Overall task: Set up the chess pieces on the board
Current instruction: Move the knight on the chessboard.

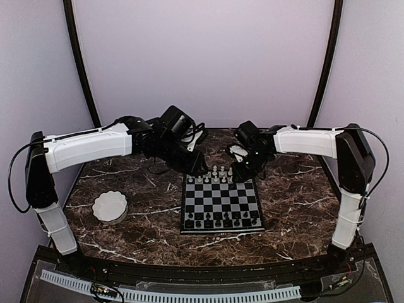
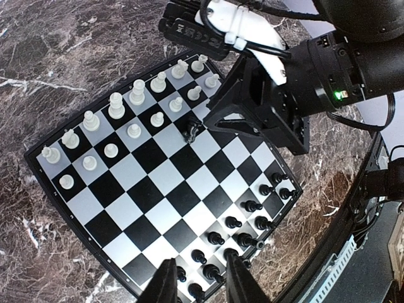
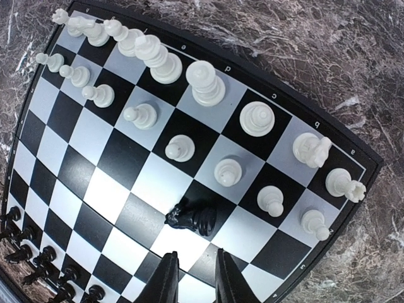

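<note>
The board (image 1: 221,201) lies mid-table. White pieces (image 1: 214,175) fill its two far rows and black pieces (image 1: 221,219) its near rows. A black knight (image 3: 192,216) lies on its side on a dark square just in front of the white pawns; it also shows in the left wrist view (image 2: 191,129). My right gripper (image 3: 194,278) hovers open and empty right above it, at the board's far right (image 1: 243,169). My left gripper (image 1: 193,165) is open and empty above the board's far left corner; its fingers (image 2: 165,284) frame the black rows (image 2: 233,243).
A white scalloped bowl (image 1: 110,206) stands on the marble table (image 1: 290,202) left of the board. The two arms come close together over the board's far edge. Curtain walls close in the back and sides.
</note>
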Available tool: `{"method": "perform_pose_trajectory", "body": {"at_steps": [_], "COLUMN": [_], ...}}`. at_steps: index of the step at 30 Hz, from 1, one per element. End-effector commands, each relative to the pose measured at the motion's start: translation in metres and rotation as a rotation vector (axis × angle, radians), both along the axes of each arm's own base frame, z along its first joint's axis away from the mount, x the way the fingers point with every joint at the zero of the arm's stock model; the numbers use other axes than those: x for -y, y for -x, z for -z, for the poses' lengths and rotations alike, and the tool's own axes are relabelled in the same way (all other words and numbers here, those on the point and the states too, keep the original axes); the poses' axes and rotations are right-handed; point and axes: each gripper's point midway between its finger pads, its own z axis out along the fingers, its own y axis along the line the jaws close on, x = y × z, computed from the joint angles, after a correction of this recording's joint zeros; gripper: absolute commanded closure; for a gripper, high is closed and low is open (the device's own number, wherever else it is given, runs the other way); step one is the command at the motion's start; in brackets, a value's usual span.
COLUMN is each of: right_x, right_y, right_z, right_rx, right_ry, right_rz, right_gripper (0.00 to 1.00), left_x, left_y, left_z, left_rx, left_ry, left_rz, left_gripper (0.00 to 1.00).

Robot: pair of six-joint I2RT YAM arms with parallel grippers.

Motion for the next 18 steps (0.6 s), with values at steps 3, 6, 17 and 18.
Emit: {"method": "perform_pose_trajectory", "body": {"at_steps": [3, 6, 17, 18], "right_x": [-0.007, -0.009, -0.008, -0.008], "right_y": [-0.012, -0.017, -0.017, -0.016], "right_z": [0.001, 0.004, 0.020, 0.021], "right_rx": [0.001, 0.003, -0.030, -0.035], "right_ry": [0.012, 0.024, 0.051, 0.050], "right_rz": [0.015, 0.021, 0.026, 0.025], "right_gripper": [0.78, 0.78, 0.79, 0.79], "left_x": [-0.001, -0.001, -0.001, -0.002], "left_y": [0.005, 0.006, 0.006, 0.006], "left_z": [-0.008, -0.006, -0.005, -0.004], "left_rx": [0.004, 0.000, -0.008, -0.008], "left_ry": [0.035, 0.034, 0.036, 0.036], "left_rz": [0.017, 0.016, 0.007, 0.006], "left_gripper": [0.71, 0.71, 0.71, 0.71]}}
